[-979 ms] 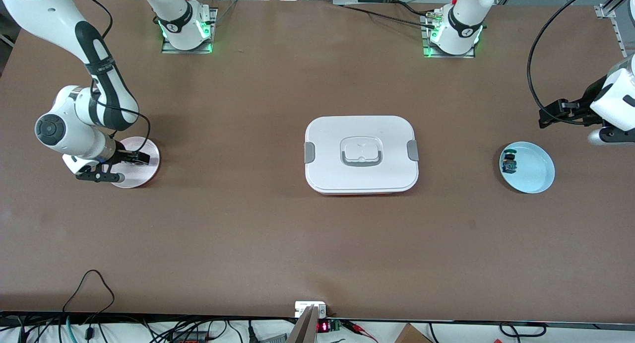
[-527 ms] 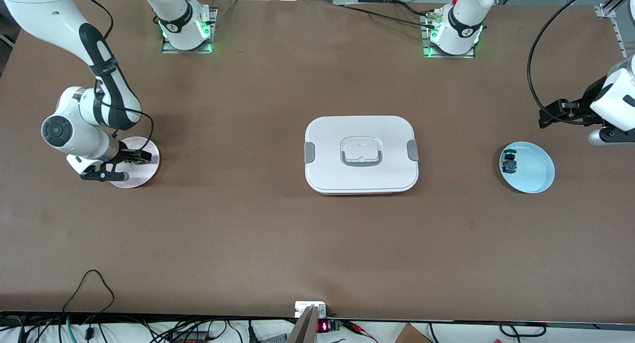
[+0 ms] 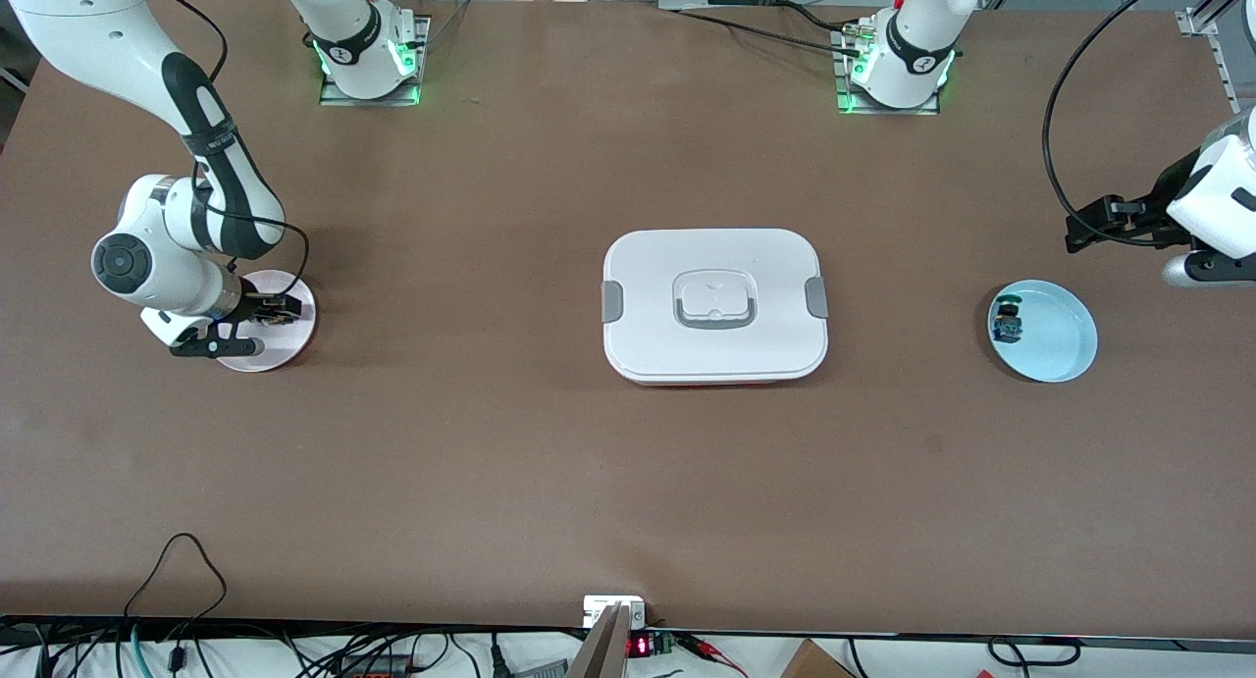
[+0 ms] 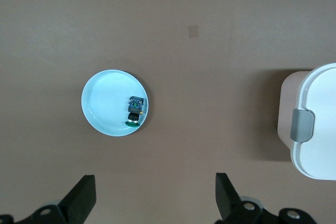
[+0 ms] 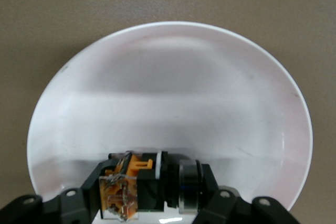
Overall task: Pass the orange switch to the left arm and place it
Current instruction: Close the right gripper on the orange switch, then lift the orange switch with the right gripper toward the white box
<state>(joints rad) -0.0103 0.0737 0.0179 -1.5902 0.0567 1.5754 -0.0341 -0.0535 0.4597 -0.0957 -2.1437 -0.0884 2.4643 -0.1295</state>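
Observation:
The orange switch (image 5: 131, 184), an orange block with a black cylindrical end, lies low over the pink plate (image 5: 168, 93) between the fingers of my right gripper (image 5: 152, 190), which is closing on it. In the front view that right gripper (image 3: 273, 310) is on the pink plate (image 3: 289, 344) at the right arm's end of the table, and it hides the switch. The white box (image 3: 714, 266) with grey clips sits mid-table. My left gripper (image 3: 1094, 225) hangs open and empty above the table beside the blue plate (image 3: 1060, 344).
A small blue-and-green part (image 4: 135, 111) lies on the blue plate (image 4: 105, 108), on the side toward the box (image 4: 317, 129). Cables and a small device lie along the table edge nearest the front camera.
My right gripper has started closing on the orange switch on the pink plate, its wrist shifting slightly toward the box. The left arm has not moved.

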